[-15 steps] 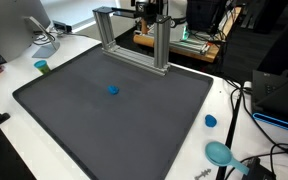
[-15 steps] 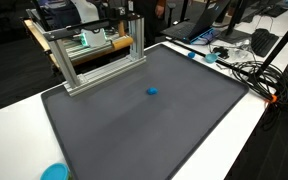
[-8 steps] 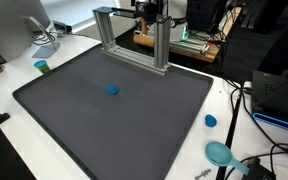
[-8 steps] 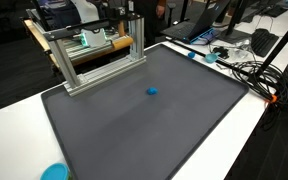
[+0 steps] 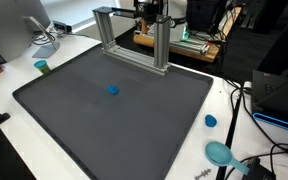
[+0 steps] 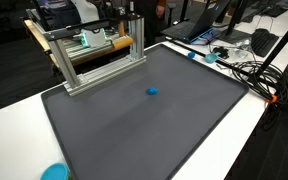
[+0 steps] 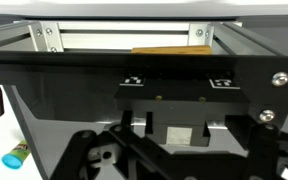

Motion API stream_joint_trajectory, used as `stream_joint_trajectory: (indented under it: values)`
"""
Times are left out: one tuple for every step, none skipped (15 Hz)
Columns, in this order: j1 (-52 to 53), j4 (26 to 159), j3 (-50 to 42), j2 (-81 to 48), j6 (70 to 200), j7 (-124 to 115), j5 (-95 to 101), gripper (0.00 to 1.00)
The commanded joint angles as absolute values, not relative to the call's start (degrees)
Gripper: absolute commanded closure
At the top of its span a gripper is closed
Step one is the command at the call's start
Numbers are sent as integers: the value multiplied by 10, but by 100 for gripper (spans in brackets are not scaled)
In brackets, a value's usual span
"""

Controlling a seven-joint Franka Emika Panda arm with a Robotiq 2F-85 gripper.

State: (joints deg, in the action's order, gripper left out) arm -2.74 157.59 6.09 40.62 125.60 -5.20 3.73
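The claw (image 7: 169, 160), wide open, faces the aluminium frame (image 7: 124, 38) directly ahead; the blue piece (image 5: 112, 89) lies well apart on the counter mat (image 5: 74, 120).

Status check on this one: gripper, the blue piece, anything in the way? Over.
Gripper up by the aluminium frame, open. Small blue block lies alone on the grey mat, untouched. Only the frame stands near the gripper.
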Motion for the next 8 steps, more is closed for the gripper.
stream_joint_trajectory:
  values:
    - [-26,1575,60,409,1235,-73,46,37]
    - [-26,1575,59,408,1234,-75,45,44]
    - [-26,1575,58,408,1235,-76,45,53]
    - [-25,1575,57,408,1235,-76,45,57]
    - [-25,1573,55,409,1233,-73,45,54]
    - [-25,1573,55,409,1232,-73,44,47]
    - [-24,1573,54,409,1231,-71,45,49]
    - [-24,1573,54,410,1231,-70,46,48]
